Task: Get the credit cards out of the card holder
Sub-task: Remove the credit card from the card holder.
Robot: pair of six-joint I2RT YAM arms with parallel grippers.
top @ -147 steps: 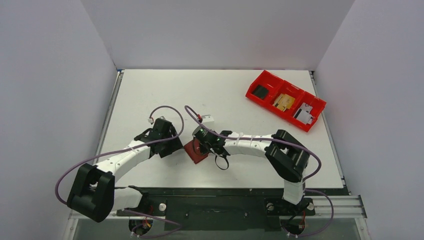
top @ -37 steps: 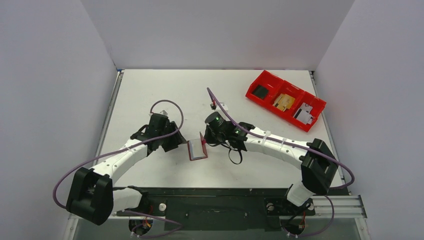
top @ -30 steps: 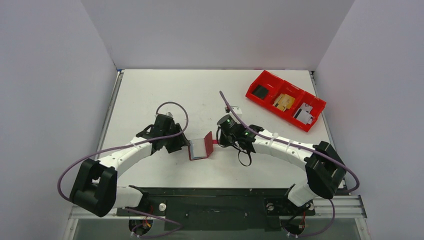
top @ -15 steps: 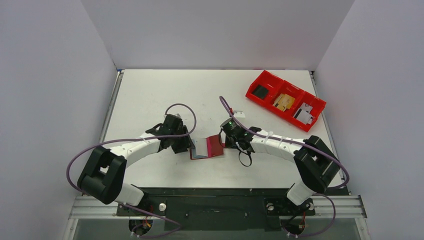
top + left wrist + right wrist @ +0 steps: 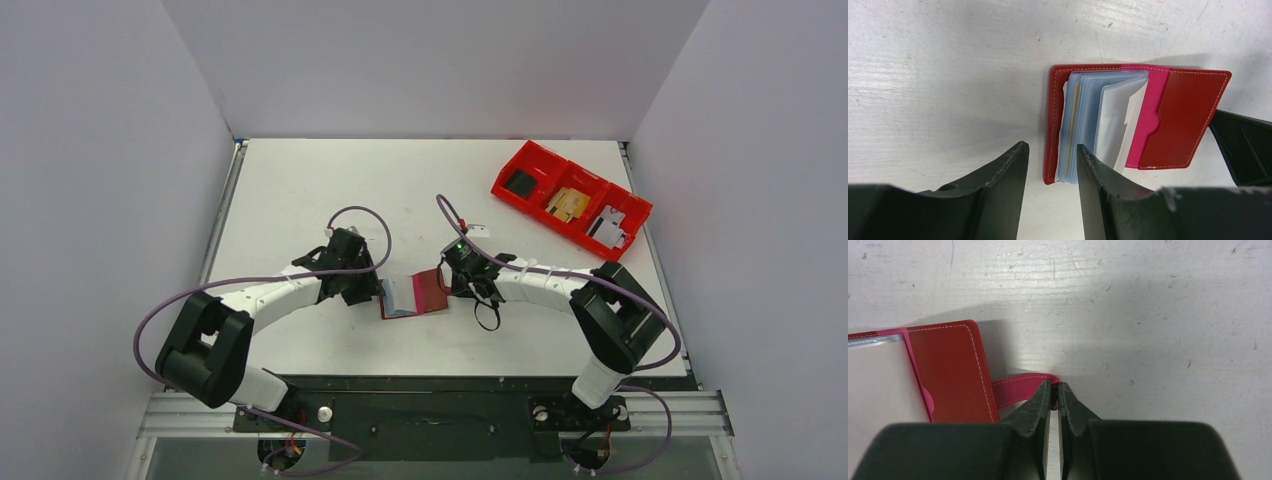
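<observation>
Now card holder (image 5: 415, 295) open flat, spread left-right, right tool (image 5: 1053, 386) pinching strap (image 5: 1018, 390), left tool (image 5: 1050, 148) parted.

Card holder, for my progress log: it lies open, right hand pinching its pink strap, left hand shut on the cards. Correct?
No. The left wrist view shows the left hand open, fingers apart; the cards sit ungripped in the open card holder. The right hand does pinch the pink strap.

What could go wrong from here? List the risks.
The right gripper pinches only the tip of the strap; it may slip and let the cover of the card holder flop shut.
The open fingers of the left gripper straddle the cover's edge, so closing may grab cover and sleeves rather than the cards.
</observation>
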